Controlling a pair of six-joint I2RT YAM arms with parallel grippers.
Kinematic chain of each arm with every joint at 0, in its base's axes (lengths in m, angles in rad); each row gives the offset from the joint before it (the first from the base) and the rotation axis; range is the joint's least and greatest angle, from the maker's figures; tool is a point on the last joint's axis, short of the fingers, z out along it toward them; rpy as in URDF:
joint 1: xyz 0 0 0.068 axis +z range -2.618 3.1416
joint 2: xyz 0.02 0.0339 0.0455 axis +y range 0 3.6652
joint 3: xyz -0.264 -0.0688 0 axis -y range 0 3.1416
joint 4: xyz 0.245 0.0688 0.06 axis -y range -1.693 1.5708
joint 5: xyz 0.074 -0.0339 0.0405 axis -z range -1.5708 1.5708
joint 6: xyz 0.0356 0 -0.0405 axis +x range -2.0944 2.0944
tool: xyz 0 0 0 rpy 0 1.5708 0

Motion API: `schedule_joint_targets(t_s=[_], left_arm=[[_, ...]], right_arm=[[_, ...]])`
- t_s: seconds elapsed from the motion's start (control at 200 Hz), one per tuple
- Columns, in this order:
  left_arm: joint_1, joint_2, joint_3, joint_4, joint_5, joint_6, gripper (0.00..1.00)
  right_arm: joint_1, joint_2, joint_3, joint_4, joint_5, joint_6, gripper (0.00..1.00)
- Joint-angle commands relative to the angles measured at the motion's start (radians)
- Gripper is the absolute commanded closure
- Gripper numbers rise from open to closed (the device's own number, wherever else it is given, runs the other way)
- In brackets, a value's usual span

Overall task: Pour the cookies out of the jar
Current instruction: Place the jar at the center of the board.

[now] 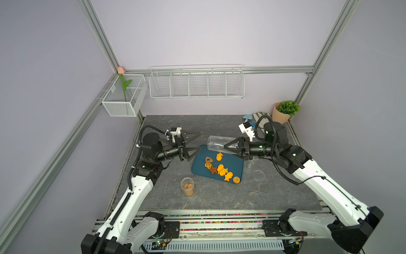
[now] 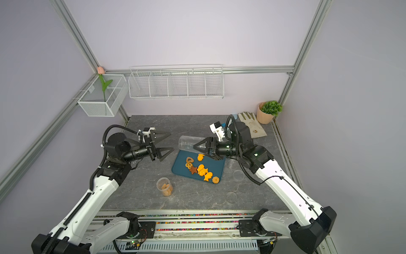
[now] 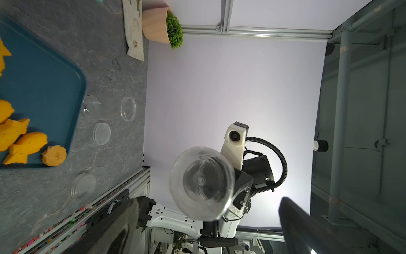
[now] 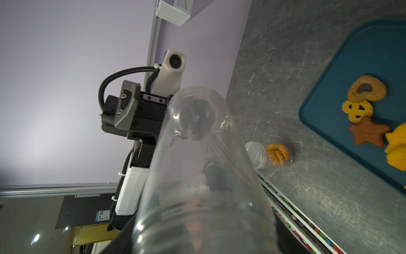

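A clear jar (image 1: 217, 143) (image 2: 186, 143) hangs on its side above the far edge of the teal tray (image 1: 236, 163) (image 2: 219, 165). My right gripper (image 1: 228, 147) (image 2: 196, 147) (image 4: 202, 242) is shut on its threaded mouth end. The jar (image 4: 197, 171) looks empty, and its base (image 3: 201, 182) faces my left gripper (image 1: 199, 141) (image 2: 172, 141) (image 3: 211, 201). That gripper is wide open just left of the base, not touching it. The cookies (image 1: 219, 169) (image 2: 201, 169) (image 4: 364, 90) lie scattered on the tray: orange fish, a brown star, a pretzel, a heart.
A small clear jar of tan biscuits (image 1: 187, 186) (image 4: 270, 154) stands on the table front left of the tray. Clear lids (image 1: 258, 175) (image 1: 253, 197) lie right of the tray. A potted plant (image 1: 284, 111) and a glove (image 1: 261, 116) sit at the back right.
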Motion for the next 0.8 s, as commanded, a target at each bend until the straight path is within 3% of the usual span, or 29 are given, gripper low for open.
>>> schedule_joint_targets(t_s=[0.0,0.155,0.355,0.63,0.795], left_arm=[[0.017,-0.056,0.08,-0.338,-0.02,0.246,0.0],[0.018,-0.067,0.073,-0.373,-0.04,0.272,0.0],[0.02,-0.071,0.09,-0.437,-0.058,0.317,0.0],[0.023,-0.085,0.088,-0.483,-0.064,0.32,0.0],[0.029,-0.101,0.088,-0.552,-0.066,0.394,0.0]], right_arm=[[-0.034,-0.055,0.015,-0.241,0.027,-0.115,0.37],[-0.089,-0.086,0.058,-0.419,0.093,-0.211,0.37],[-0.121,0.03,0.211,-0.656,0.217,-0.346,0.37],[-0.143,0.346,0.51,-0.882,0.458,-0.542,0.37],[-0.159,0.542,0.663,-0.94,0.558,-0.604,0.37]])
